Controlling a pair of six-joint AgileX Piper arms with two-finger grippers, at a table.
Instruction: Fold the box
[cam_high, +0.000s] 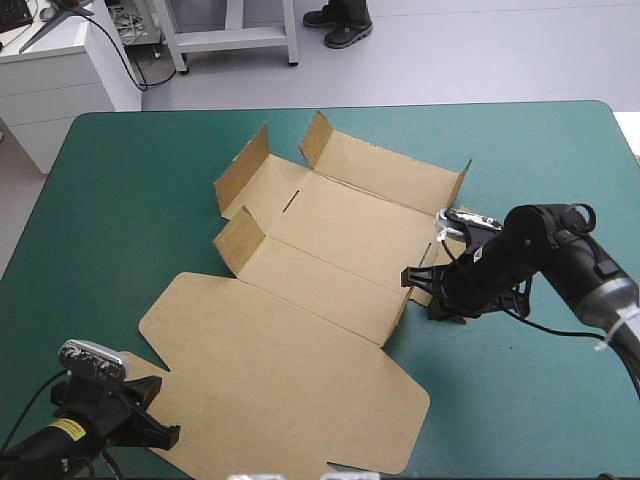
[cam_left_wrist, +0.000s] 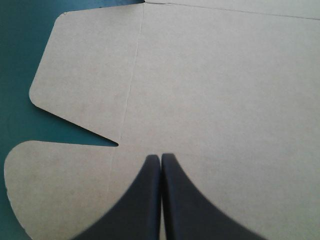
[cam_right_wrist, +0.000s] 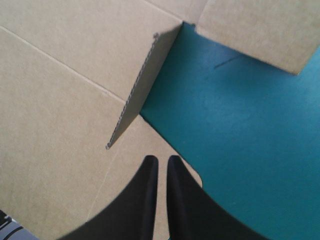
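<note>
Mostly the box (cam_high: 300, 330) lay flat on the teal-green bench (cam_high: 520, 400), with only some of its flaps standing. The left tool (cam_left_wrist: 160, 159) hung over the near corner, fingers together. The right tool (cam_right_wrist: 162, 160), almost together and gripping nothing, was at the right edge. A push there might slide the whole sheet instead of raising a wall.

Your right arm (cam_high: 545, 245), over the right side of the teal-green table (cam_high: 150, 180), is a chain of rounded matt-black housings. Toward the table's right edge it gives way to a pale grey sleeve (cam_high: 612, 298) with a white tie (cam_high: 612, 332) knotted round it. Your left arm (cam_high: 40, 448), at the table's near left corner, is black too and carries a small yellow label (cam_high: 66, 428). Both pairs of jaws are broad, smooth black fins curving in to narrow tips.
</note>
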